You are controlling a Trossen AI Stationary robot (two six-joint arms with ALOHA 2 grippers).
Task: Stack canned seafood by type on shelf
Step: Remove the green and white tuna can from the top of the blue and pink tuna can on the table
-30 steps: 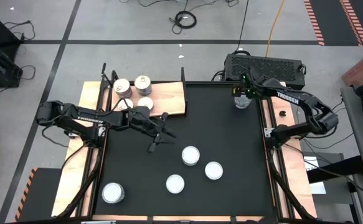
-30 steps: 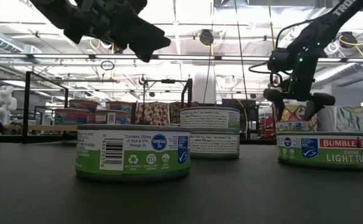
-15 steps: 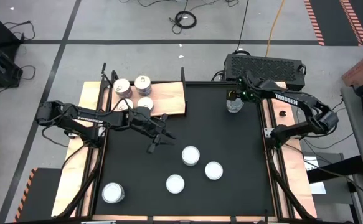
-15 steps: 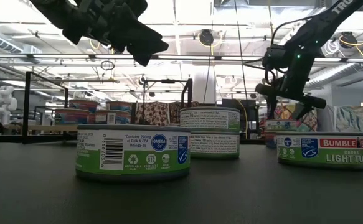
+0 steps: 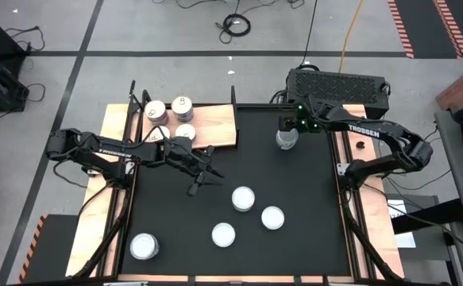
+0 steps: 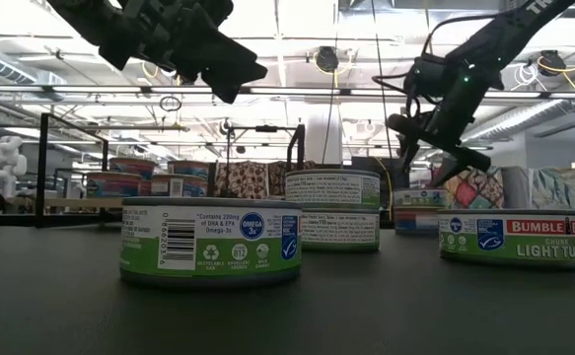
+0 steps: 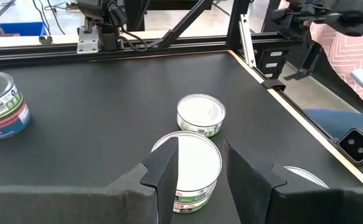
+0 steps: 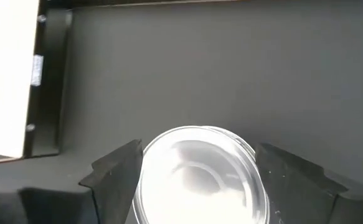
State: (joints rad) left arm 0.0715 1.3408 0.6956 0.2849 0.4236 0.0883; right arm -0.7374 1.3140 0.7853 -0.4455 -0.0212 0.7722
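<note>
The shelf (image 5: 211, 123) is a light wooden board at the table's far left, and several pull-tab tins (image 5: 183, 104) stand on it. Several white-topped tins (image 5: 243, 199) stand on the black mat, near and centre. My right gripper (image 5: 286, 137) is over the far part of the mat, shut on a silvery-topped tin (image 8: 197, 171) with a green label (image 6: 420, 210), stacked on a red-and-blue one. My left gripper (image 5: 202, 171) hangs open above the mat by the shelf's near right corner, touching nothing; its fingers (image 7: 165, 177) frame tins farther off. My right gripper pinches the tin between its two fingers (image 8: 116, 171), one on each side of the round wall just under the rim (image 8: 149, 155). It comes from above, pointing down. The stack stays upright; its bottom shows about level with the mat, and whether it is lifted clear I cannot tell.
A black box (image 5: 338, 83) sits beyond the table's far right corner. Thin black posts (image 5: 233, 95) stand at the shelf's edges. Wooden rails (image 5: 342, 151) run along the mat's sides. Bare mat lies between the shelf and the right gripper.
My right gripper has moved toward the table's left edge and slightly nearer, away from the far right corner. The stack has travelled with it, upright, across the far part of the mat.
</note>
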